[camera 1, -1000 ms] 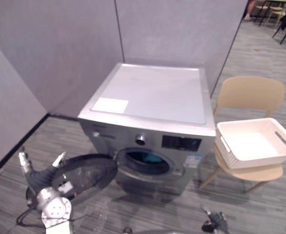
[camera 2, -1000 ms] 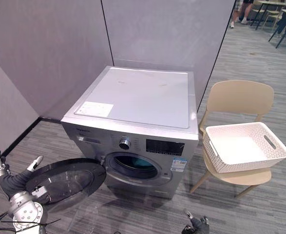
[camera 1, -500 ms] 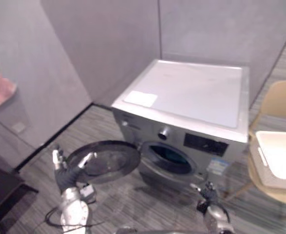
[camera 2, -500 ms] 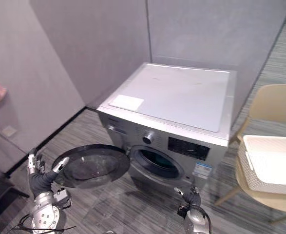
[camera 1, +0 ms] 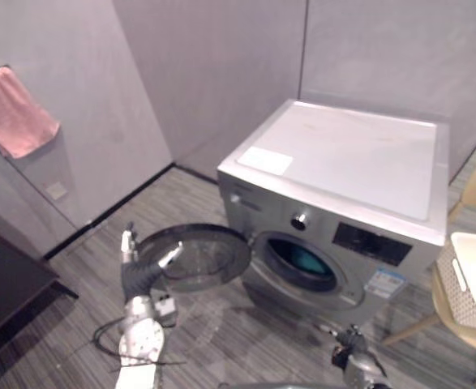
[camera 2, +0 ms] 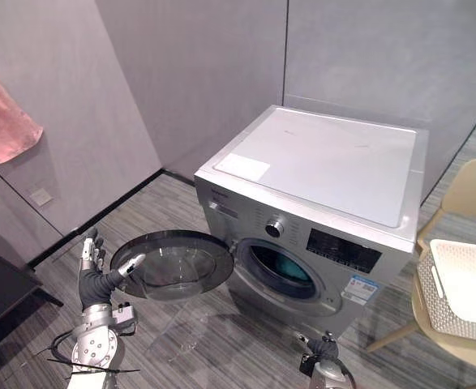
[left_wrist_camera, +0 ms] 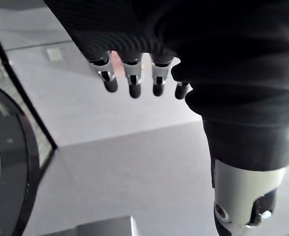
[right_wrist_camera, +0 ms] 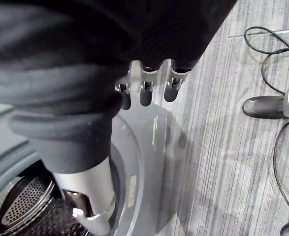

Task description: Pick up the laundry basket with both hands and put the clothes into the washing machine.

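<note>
My left robot hand (camera 2: 98, 275), fingers straight and empty, stands raised just beside the rim of the open door (camera 2: 173, 263). My right robot hand (camera 2: 325, 350), fingers loose and likewise empty, hangs low in front of the washing machine (camera 2: 327, 170). Behind the door, the drum (camera 2: 280, 271) gapes. The laundry basket (camera 2: 448, 312) sits on a chair (camera 2: 473, 190) off to my right, well apart from both hands and nearer the right one. Its handled end faces the machine, so its long axis appears to run across me. Turning right comes first, I judge.
</note>
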Robot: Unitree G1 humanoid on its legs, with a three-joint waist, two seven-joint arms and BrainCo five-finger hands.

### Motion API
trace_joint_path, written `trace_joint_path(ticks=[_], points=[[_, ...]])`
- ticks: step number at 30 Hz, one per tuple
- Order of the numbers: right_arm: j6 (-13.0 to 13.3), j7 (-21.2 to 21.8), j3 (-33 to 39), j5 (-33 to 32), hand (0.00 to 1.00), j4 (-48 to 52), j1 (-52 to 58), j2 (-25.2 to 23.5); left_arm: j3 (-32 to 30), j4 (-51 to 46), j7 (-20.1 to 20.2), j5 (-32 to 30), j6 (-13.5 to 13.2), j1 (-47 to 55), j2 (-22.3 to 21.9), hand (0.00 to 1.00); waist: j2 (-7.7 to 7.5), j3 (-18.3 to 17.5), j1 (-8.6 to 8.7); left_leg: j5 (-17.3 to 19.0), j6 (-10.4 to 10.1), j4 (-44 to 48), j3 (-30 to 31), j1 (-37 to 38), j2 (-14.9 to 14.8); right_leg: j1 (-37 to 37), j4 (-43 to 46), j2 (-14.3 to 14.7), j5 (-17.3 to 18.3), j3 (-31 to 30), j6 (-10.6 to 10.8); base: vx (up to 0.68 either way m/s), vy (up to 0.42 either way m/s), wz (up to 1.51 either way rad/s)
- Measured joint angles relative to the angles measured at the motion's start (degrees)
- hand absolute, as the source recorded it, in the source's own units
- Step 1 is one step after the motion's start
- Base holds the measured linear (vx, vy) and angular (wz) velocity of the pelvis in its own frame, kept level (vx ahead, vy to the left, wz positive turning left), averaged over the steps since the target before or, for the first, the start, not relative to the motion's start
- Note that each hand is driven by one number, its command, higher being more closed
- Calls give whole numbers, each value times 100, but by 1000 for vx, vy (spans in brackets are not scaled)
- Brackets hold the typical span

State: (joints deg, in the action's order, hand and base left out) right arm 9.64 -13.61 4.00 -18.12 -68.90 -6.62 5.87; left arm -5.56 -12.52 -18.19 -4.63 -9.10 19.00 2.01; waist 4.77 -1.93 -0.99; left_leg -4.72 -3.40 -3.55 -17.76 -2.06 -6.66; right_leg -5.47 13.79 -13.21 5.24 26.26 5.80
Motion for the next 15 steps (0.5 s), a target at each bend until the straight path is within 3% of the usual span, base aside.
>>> trace_joint_path(ticks=[6, 8, 15], points=[[-18, 97, 32, 64, 0, 85, 268, 35, -646, 967, 158, -550, 183, -450, 669, 0, 21, 23, 24, -8, -70, -67, -313, -243, -141, -278, -669, 349, -479, -378, -73, -10, -6, -46], [-38, 161, 84, 79, 0, 215, 278, 13, -874, 1497, 101, -985, 308, -1322, 1053, 0, -99, 289, 29, -189, -56, -177, -303, -689, -191, -613, -1052, 532, -851, -464, -187, 18, -13, -30], [-104, 261, 448, 98, 0, 408, 314, 10, -1303, 2002, -351, -1264, 718, -2334, 1425, 0, -394, 663, 110, -230, -33, -177, -300, -872, -248, -703, -1290, 657, -994, -460, -205, 76, -14, -5]])
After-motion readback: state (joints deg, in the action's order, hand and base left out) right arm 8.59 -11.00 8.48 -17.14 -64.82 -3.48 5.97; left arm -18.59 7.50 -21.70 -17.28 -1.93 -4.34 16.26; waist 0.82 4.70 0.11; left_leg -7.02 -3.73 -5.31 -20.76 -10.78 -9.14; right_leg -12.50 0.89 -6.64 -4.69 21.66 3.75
